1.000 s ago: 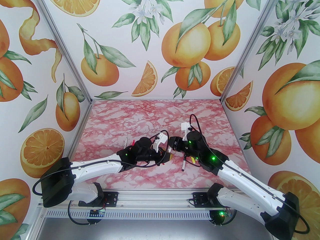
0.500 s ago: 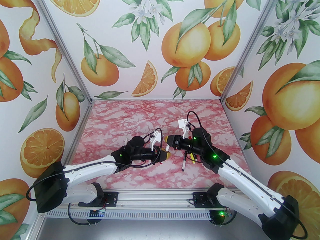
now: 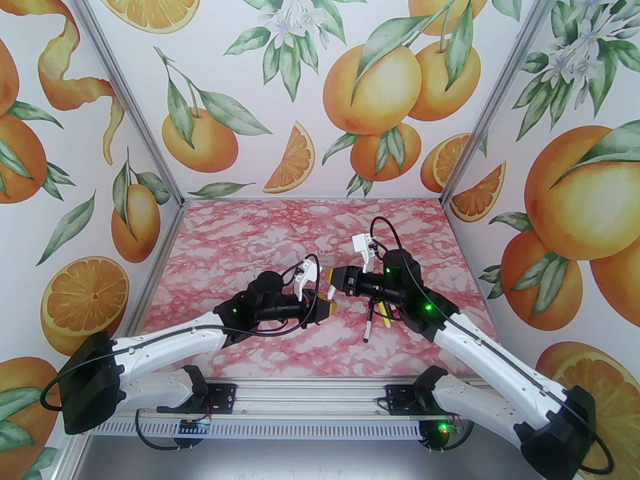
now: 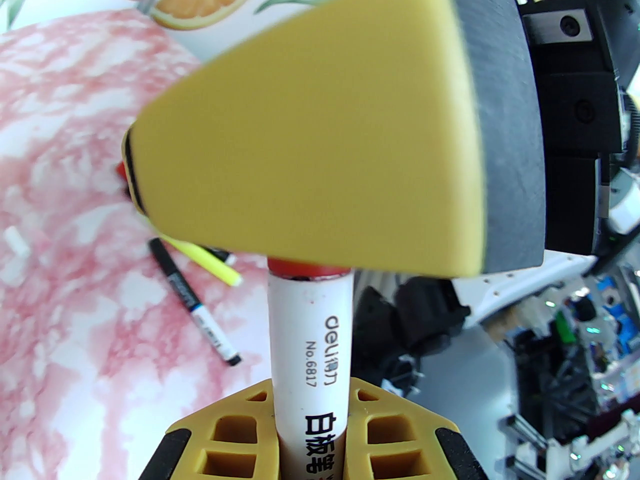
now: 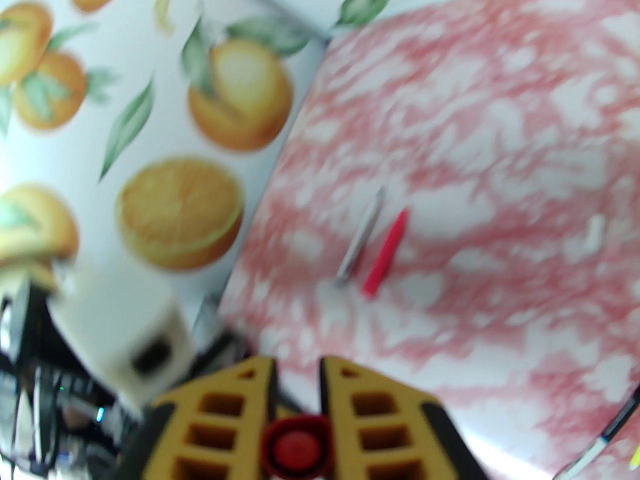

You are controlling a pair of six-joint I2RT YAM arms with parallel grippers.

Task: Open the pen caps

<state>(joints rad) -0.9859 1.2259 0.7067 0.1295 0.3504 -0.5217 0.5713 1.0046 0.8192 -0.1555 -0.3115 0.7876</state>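
Note:
A white pen (image 4: 310, 348) with black print stands gripped between the yellow fingers of my left gripper (image 4: 310, 418), which is shut on its barrel. Its red pen cap (image 4: 306, 269) sits at the barrel's far end, mostly hidden under a yellow finger (image 4: 310, 138) of the right gripper. In the right wrist view the red pen cap (image 5: 296, 448) shows end-on between the fingers of my right gripper (image 5: 297, 393), shut on it. From above, the left gripper (image 3: 327, 307) and right gripper (image 3: 332, 282) meet tip to tip over the table's middle.
Loose pens lie on the pink marble table (image 3: 280, 228): a black-capped one (image 4: 192, 303) and a yellow one (image 4: 207, 263) under the right arm, a grey one (image 5: 360, 238) and a red one (image 5: 385, 253) further left. A white cap lies apart.
Both grippers, still joined on the pen, have drifted a little left and away from the arm bases. Both arms followed; neither grip changed.

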